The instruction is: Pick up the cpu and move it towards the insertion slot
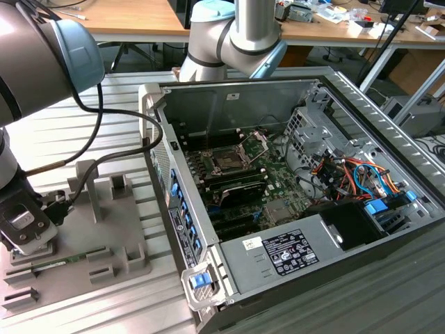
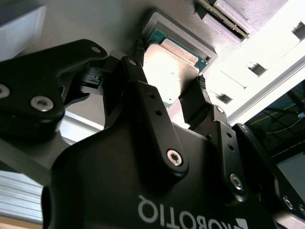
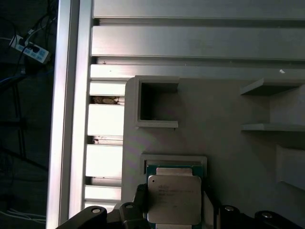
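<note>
Where the gripper [image 2: 169, 64] comes nearest the lens in the second wrist view, its two black fingers [image 2: 147, 95] are pressed onto the one cpu [image 2: 164, 71], one finger on each of two opposite edges. The chip is a small flat square with a pale silvery metal top, raised above a thin green rim and glaring under the light. It sits at a square recess of the single grey tray [image 3: 224, 119]; whether it is clear of the recess floor is hard to tell. In the exterior view the tray lies on the slatted metal table [image 1: 118, 97], just beside one open computer case [image 1: 229, 104]. Inside that case, well apart from the chip, the one insertion slot [image 1: 228, 160] shows its dark centre and shiny frame amid green board.
</note>
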Controlling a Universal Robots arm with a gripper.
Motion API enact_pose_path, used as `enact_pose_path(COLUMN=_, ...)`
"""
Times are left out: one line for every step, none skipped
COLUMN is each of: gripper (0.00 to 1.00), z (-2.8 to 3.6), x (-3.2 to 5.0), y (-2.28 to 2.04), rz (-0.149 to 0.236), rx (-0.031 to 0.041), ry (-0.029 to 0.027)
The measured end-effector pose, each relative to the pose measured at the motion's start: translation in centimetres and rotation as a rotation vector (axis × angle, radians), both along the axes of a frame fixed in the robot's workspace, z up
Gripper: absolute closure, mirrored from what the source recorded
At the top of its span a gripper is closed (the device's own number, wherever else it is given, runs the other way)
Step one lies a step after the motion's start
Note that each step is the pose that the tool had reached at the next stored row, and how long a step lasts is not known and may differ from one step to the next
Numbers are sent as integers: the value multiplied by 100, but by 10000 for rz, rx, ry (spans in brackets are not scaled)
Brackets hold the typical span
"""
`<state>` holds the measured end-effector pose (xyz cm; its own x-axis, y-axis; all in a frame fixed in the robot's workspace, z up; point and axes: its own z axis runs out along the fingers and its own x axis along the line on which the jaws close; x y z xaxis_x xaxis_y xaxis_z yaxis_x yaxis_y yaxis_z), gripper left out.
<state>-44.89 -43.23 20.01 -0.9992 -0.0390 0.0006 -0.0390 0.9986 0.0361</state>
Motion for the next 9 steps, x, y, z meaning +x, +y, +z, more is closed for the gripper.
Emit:
enact_pose_path(gripper=45, z=2, x=0, y=0, rz=0, rx=0, ry=0)
enact_pose_path(gripper=45, z=3, x=0, y=0, rz=0, rx=0, ry=0)
enact_pose_path(gripper=45, z=5, x=0, y=0, rz=0, rx=0, ry=0)
enact_pose_path(gripper=45, z=7, x=0, y=0, rz=0, rx=0, ry=0)
enact_pose_path(gripper=45, z=9, x=0, y=0, rz=0, rx=-1, ry=0)
enact_pose_path(gripper=45, z=10, x=0, y=0, rz=0, rx=0, ry=0)
enact_pose_path(gripper=45, z=14, x=0, y=0, rz=0, rx=0, ry=-1)
enact_pose_path(gripper=45, z=16, x=0, y=0, rz=0, rx=0, ry=0)
enact_pose_path(gripper=45, z=19, x=0, y=0, rz=0, rx=-1, ry=0)
